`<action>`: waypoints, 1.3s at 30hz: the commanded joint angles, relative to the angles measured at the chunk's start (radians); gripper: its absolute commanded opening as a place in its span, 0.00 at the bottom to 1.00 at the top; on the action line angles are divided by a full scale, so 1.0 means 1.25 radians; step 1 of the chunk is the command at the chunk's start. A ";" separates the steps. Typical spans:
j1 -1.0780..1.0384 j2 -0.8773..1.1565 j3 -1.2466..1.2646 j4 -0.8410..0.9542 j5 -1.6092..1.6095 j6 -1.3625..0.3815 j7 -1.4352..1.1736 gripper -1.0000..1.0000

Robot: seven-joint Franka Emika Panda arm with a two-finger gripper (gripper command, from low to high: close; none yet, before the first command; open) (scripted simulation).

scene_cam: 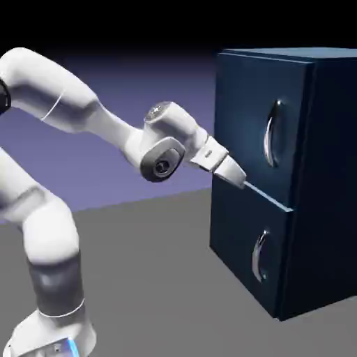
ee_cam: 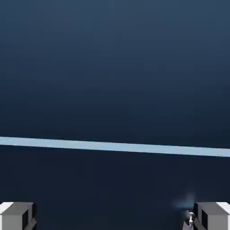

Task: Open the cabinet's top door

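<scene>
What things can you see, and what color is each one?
cabinet: 1, dark blue, exterior view's right
top door: 1, dark blue, shut, above the bottom door
bottom door: 1, dark blue, shut, under the top one
strip: 1, light blue, between the doors
handles: 2, silver, one per door
floor: 1, gray
backdrop: 1, blue-violet and black
arm: 1, white
gripper: 1, white and gray, open

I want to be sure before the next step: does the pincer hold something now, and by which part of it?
Nothing is held: the pincer is open, and neither silver handle is between its tips.
</scene>
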 commanded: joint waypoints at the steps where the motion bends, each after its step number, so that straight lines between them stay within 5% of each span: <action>1: 0.009 -0.005 -0.011 0.004 -0.035 -0.001 0.026 0.50; 39: 0.350 -0.214 -0.434 0.151 -1.357 -0.055 1.031 0.50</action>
